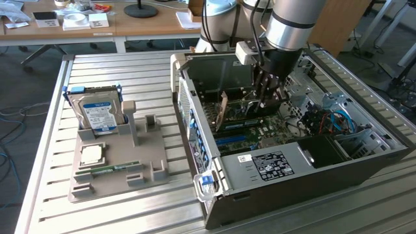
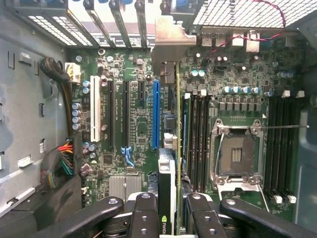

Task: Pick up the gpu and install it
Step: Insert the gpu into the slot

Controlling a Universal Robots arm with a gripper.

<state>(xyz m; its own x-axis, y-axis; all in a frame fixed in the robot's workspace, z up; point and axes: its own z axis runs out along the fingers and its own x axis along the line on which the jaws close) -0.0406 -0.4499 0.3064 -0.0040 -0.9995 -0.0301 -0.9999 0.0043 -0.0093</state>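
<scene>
Gripper (image 2: pixel 171 220) is clamped on the gpu (image 2: pixel 167 183), fingers either side of the card's upper edge. Card stands on edge over the motherboard (image 2: pixel 133 124), just beside the blue PCIe slot (image 2: pixel 155 114), long axis running away from the claw w/ tan bracket (image 2: pixel 171 34) at the rear slot covers (image 2: pixel 114 20). Ext. view: all this sits center frame inside the open PC case (image 1: pixel 273 170).

arm (image 1: pixel 291 25): silver tube, black band | fingers (image 2: pixel 144 218): black, round screws | wrist box (image 1: pixel 249 51): pale grey
</scene>
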